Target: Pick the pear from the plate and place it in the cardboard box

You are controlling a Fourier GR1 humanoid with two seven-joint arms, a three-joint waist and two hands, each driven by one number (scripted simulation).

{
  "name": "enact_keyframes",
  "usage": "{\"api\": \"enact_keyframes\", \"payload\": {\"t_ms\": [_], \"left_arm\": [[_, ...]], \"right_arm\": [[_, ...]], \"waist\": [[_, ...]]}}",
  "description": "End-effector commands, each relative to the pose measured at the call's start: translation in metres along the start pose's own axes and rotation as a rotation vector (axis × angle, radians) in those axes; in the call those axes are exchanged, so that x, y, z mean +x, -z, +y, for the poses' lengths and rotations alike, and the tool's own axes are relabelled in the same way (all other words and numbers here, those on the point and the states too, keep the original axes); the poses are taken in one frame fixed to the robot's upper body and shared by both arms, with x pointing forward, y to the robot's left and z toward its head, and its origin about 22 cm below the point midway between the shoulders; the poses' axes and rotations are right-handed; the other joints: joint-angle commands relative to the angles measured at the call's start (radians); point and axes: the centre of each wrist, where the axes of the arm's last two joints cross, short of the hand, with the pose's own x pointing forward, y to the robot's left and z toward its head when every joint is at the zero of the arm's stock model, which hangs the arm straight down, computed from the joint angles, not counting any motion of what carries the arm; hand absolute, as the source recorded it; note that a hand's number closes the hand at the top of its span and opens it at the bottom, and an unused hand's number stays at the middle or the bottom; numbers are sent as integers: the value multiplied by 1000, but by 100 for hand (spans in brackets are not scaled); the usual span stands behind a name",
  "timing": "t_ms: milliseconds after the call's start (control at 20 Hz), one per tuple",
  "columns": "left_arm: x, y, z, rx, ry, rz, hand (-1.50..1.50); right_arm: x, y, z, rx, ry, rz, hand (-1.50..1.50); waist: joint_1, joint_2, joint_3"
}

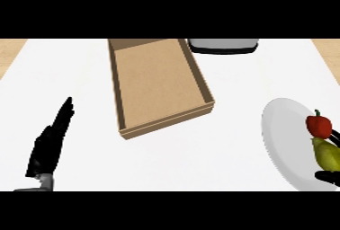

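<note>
Right now the yellow-green pear (325, 152) lies on the white plate (282, 134); my right hand (328, 176) barely shows, fingers unreadable. Left hand (50, 143) rests open. Pear seems smooth, bruisable; I'd clasp its belly

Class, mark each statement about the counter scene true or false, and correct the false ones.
1. The pear lies on the plate. True.
2. The box holds the pear. False: nothing shows inside it.
3. A red pepper sits beside the pear. True.
4. The left hand grips the box. False: it rests open, apart from it.
5. The plate is left of the box. False: it is to the right.
</note>
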Motion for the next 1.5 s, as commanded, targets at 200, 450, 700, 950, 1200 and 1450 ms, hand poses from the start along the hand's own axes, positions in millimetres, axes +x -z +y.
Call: {"api": "enact_keyframes", "payload": {"t_ms": [200, 450, 700, 950, 1200, 1450], "left_arm": [[-1, 8, 0, 16, -13, -12, 0], [10, 1, 15, -10, -2, 3, 0], [-4, 6, 12, -7, -13, -9, 0], [-16, -4, -5, 5, 4, -12, 0], [-1, 10, 9, 7, -13, -1, 0], [11, 7, -6, -54, 10, -48, 0]], "right_arm": [[-20, 23, 11, 24, 12, 20, -150], [-19, 15, 21, 56, -4, 12, -150], [-11, 21, 24, 70, 7, 16, -150], [-20, 26, 37, -42, -54, -17, 150], [-17, 19, 31, -193, -119, -19, 150], [58, 3, 75, -416, -811, -137, 150]], "waist": [[6, 5, 10], [7, 4, 10], [6, 5, 10], [7, 6, 10], [4, 6, 10], [75, 12, -2]]}}
